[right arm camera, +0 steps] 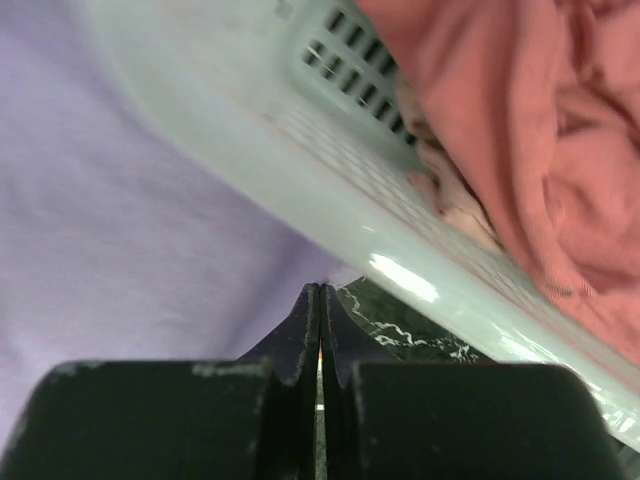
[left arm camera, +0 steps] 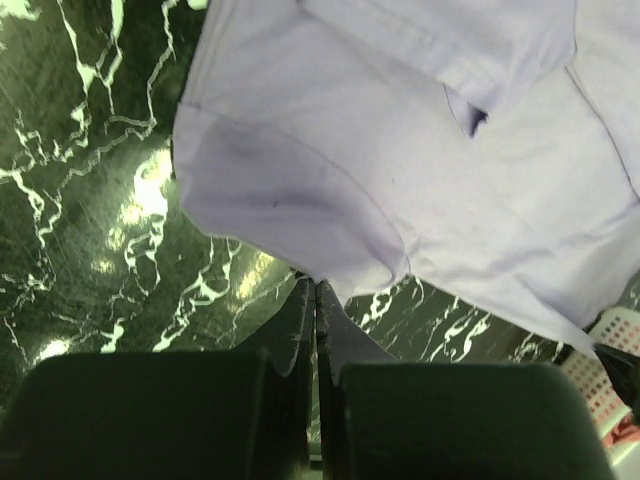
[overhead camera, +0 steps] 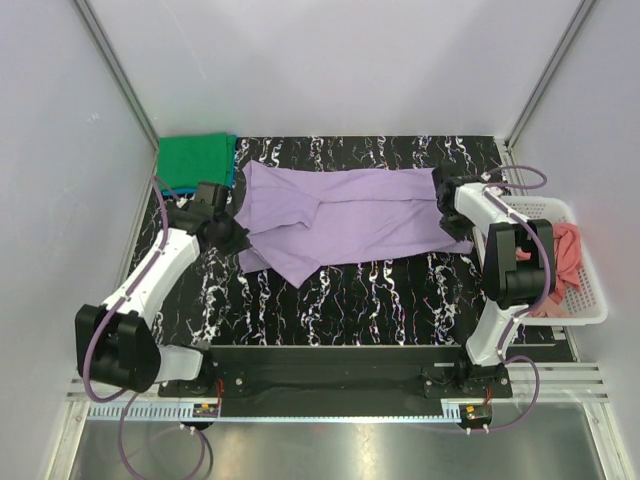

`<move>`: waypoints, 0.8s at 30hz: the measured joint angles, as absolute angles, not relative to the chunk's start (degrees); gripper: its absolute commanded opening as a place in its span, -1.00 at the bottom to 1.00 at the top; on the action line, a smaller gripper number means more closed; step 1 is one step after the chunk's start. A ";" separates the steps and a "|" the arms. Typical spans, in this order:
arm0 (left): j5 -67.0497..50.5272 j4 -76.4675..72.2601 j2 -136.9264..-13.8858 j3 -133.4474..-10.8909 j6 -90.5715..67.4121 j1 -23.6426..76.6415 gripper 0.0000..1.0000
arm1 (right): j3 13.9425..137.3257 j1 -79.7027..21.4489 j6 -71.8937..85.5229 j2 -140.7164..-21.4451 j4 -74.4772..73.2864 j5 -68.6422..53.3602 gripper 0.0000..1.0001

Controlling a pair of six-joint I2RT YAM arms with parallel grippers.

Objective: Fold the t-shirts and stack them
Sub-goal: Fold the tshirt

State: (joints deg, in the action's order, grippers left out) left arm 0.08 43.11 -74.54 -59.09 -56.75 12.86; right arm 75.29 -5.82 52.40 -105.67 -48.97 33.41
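Observation:
A light purple t-shirt (overhead camera: 350, 215) lies spread across the dark marbled table (overhead camera: 400, 290), its left part folded over on itself. My left gripper (overhead camera: 240, 240) is shut on that shirt's left edge; in the left wrist view the cloth (left arm camera: 400, 180) gathers at the pinched tips of this gripper (left arm camera: 316, 286). At the shirt's right edge my right gripper (overhead camera: 443, 195) is also shut, its tips (right arm camera: 320, 290) meeting the purple hem (right arm camera: 150, 220). A folded bright green t-shirt (overhead camera: 195, 158) sits at the back left on a blue one (overhead camera: 232, 168). A salmon pink t-shirt (overhead camera: 568, 255) lies crumpled in the basket.
The white lattice basket (overhead camera: 590, 300) stands at the table's right edge, close to my right gripper; its rim (right arm camera: 330, 190) fills the right wrist view just above the fingers. White walls enclose the back and sides.

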 measured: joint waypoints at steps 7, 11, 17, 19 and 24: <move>-0.05 41.87 -81.54 -65.52 -55.07 9.32 -1.00 | 84.05 -5.65 43.29 -109.91 -48.38 32.99 -1.00; -1.08 40.29 -85.86 -70.67 -53.84 7.01 -1.00 | 87.92 -4.93 39.55 -113.84 -48.25 31.99 -1.00; -3.11 38.26 -93.78 -78.00 -51.88 5.19 -1.00 | 93.65 -3.25 35.29 -119.02 -48.53 30.20 -1.00; -3.70 37.82 -95.90 -79.61 -51.37 5.02 -1.00 | 95.88 -2.92 34.30 -120.40 -48.75 29.82 -1.00; -4.93 37.52 -100.55 -83.79 -50.57 4.80 -1.00 | 99.83 -2.68 32.42 -122.56 -49.06 28.80 -1.00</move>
